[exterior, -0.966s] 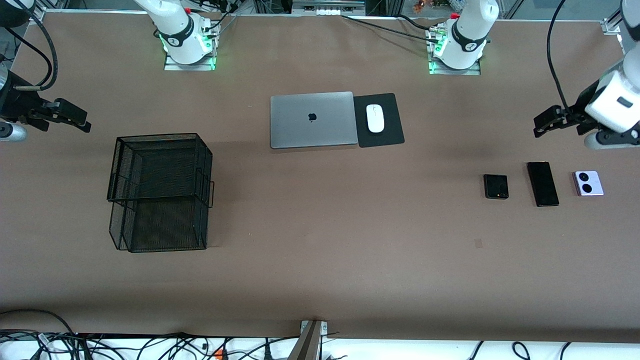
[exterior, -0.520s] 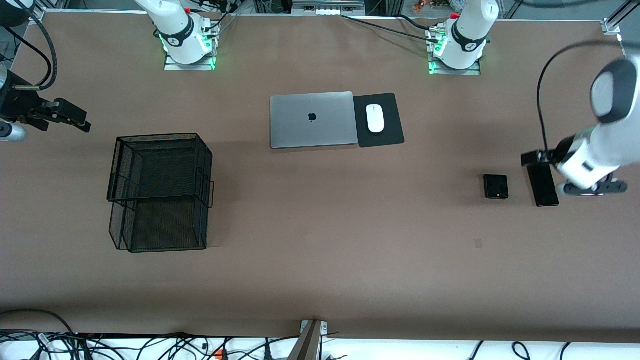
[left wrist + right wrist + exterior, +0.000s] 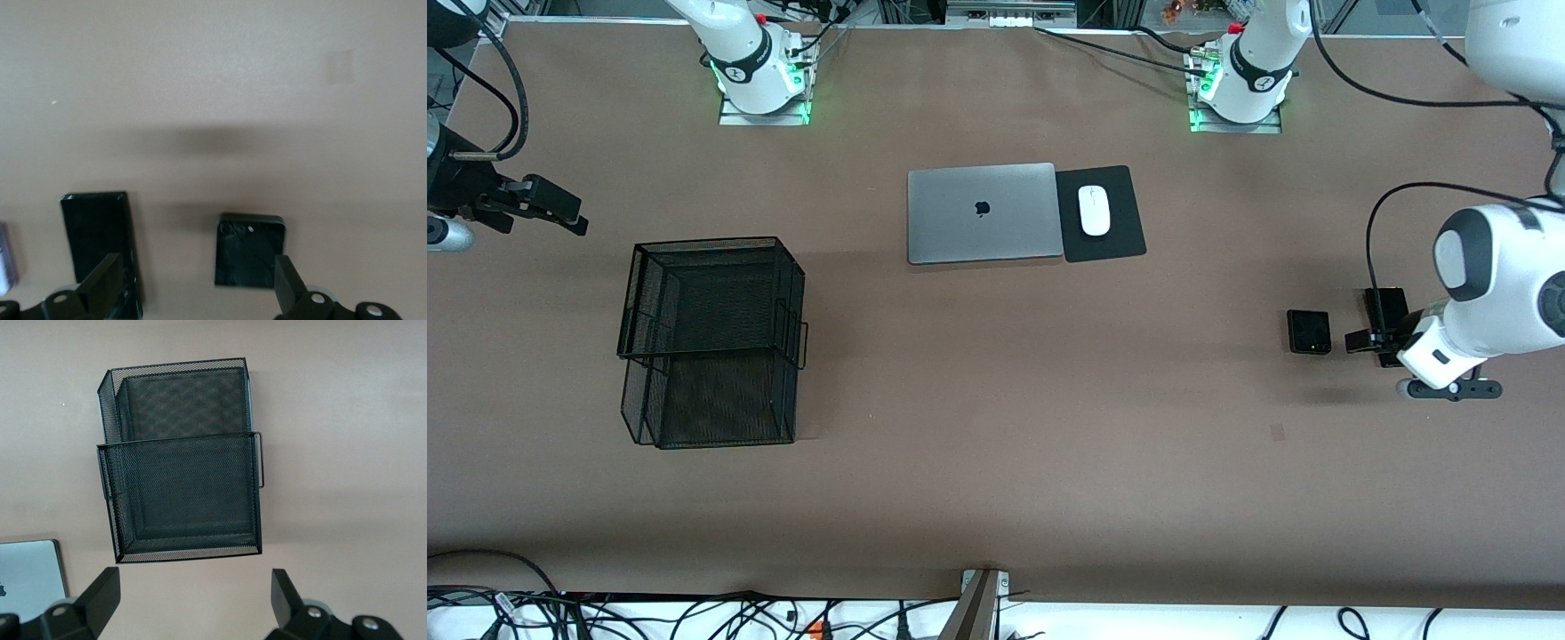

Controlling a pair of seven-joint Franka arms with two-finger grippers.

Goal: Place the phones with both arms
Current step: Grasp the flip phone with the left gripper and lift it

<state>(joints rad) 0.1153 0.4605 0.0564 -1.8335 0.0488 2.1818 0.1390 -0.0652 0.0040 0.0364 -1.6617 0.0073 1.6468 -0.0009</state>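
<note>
The small black flip phone lies on the table toward the left arm's end. The slim black slab lies beside it, partly under my left gripper. The left wrist view shows the slab, the flip phone and my left gripper open, low over the bare strip between them. Only a lilac-white sliver of the third phone shows there; the left arm hides it in the front view. My right gripper waits open and empty at the right arm's end, also seen in its wrist view.
A black wire-mesh basket stands toward the right arm's end and shows in the right wrist view. A closed grey laptop lies mid-table beside a white mouse on a black pad.
My left arm has swung in and down from the table's end to just over the slab and flip phone, covering the lilac-white phone. The right arm has not moved.
</note>
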